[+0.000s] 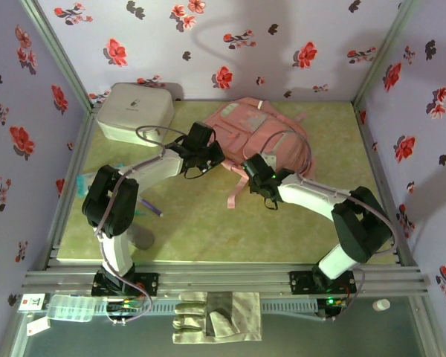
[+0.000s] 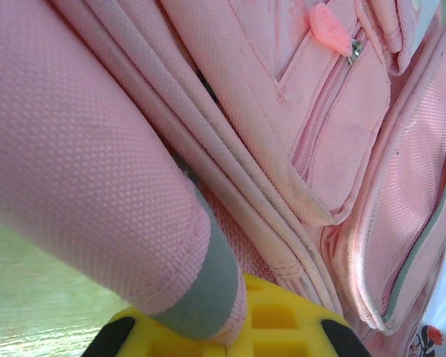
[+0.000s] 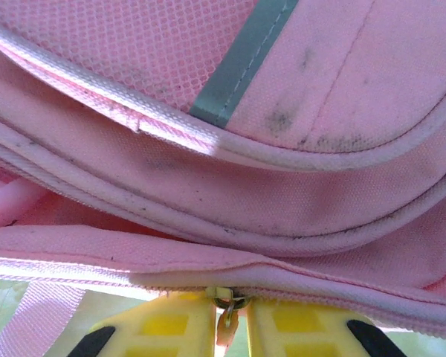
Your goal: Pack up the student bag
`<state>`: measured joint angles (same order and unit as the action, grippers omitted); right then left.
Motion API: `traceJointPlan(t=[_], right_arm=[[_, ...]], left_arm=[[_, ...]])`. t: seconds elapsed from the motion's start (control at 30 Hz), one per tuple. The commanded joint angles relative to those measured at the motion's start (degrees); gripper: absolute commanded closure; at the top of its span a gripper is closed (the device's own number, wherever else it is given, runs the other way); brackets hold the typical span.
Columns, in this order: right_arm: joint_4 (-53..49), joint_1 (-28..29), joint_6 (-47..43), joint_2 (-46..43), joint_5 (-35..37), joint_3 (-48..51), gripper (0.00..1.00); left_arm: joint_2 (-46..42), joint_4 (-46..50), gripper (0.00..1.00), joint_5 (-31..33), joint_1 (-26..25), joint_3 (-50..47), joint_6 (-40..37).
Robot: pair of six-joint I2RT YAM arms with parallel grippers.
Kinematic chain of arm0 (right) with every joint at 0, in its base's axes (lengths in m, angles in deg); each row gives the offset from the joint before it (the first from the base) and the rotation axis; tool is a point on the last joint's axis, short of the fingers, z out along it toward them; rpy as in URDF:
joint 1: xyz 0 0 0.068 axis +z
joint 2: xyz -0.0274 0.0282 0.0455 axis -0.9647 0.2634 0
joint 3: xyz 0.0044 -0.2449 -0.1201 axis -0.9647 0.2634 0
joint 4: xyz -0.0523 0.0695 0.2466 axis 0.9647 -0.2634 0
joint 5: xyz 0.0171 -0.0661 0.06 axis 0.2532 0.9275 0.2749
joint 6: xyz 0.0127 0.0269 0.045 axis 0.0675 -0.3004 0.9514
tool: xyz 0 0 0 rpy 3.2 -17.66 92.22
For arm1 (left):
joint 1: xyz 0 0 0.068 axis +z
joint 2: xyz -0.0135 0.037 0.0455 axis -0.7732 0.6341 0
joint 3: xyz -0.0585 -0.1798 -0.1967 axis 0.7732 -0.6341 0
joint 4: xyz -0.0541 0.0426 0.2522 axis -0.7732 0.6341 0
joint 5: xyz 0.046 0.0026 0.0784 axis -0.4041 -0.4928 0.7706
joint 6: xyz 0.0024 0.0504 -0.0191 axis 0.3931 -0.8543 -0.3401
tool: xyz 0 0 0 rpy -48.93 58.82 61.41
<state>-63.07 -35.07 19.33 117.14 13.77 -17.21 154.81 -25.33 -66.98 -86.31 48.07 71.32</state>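
One student bag, pink, is lying at the table's far centre. Right gripper is straddling its zip pull, jaws narrowly apart; can't tell if it's pinching. Left gripper, jaws closed, is pressing against a padded strap. Probably opening the zip: pinch pull squarely, drag along track w/ left bracing fabric taut, no jerking.

Pink student bag with grey trim; white-grey case; lilac walls patterned with red flowers.
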Motion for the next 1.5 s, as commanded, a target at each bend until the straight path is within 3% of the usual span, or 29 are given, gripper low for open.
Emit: traceJointPlan(t=[0.0,0.1,0.33,0.6,0.73,0.9,1.1,1.27,1.47], right_arm=[[-1.11,-0.55,-1.38,1.12,1.51,-1.36,0.85],[-1.69,-0.55,-0.8,0.25,3.01,-0.65,0.91],[-3.03,-3.08,2.43,-5.8,6.32,5.77,0.92],[-0.11,-7.84,1.56,-11.65,-2.43,12.33,0.97],[2.66,-7.76,-2.03,-10.38,-11.57,10.46,1.0],[5.61,-5.82,-3.99,-5.68,-17.59,6.96,1.0],[7.94,-0.86,-5.3,1.48,-20.01,0.16,1.0],[11.79,1.71,-3.69,6.33,-22.41,-4.34,1.0],[15.69,2.52,-1.12,9.27,-25.91,-6.19,1.0]], left_arm=[[-1.27,-1.8,1.0,-1.22,0.59,2.62,-2.12],[-1.1,-1.45,1.0,-0.91,0.79,2.72,-2.49],[-0.94,0.04,1.0,1.94,2.32,1.75,-5.6],[2.67,4.73,1.0,4.05,2.77,4.6,-13.58],[5.43,6.94,1.0,4.81,3.3,7.0,-17.38],[2.8,6.62,0.7,6.05,4.52,4.56,-19.51],[-2.85,8.92,0.48,6.11,5.67,0.43,-19.55],[-6.62,6.63,0.37,1.24,5.69,-5.88,-14.85],[-6.69,-4.41,0.34,-7.17,5.69,-12.35,-6.16]])
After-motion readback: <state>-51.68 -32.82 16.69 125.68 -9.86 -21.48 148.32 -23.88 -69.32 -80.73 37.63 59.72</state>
